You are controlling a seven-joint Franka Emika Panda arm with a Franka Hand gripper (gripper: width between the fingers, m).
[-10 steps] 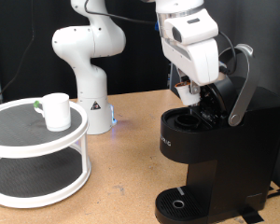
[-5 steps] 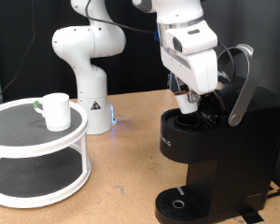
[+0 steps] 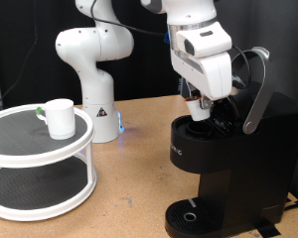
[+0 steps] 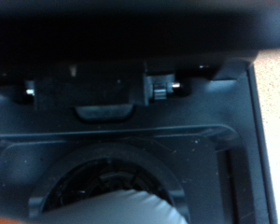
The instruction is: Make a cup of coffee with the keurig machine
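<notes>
The keurig machine stands at the exterior view's right, black, with its silver-handled lid raised and the pod chamber open. My gripper hangs right over the chamber and is shut on a small white pod, whose lower end sits at the chamber's mouth. In the wrist view the round dark pod holder is at the bottom of the frame, with the blurred pale pod at the edge. The white cup stands on a round shelf at the exterior view's left, far from the gripper.
The cup's white two-tier round shelf occupies the exterior view's left. A white robot arm base stands on the wooden table. The machine's round drip tray is at the bottom.
My gripper has come down with the pod to the chamber mouth since a second ago. Over the last half second nothing has visibly moved.
</notes>
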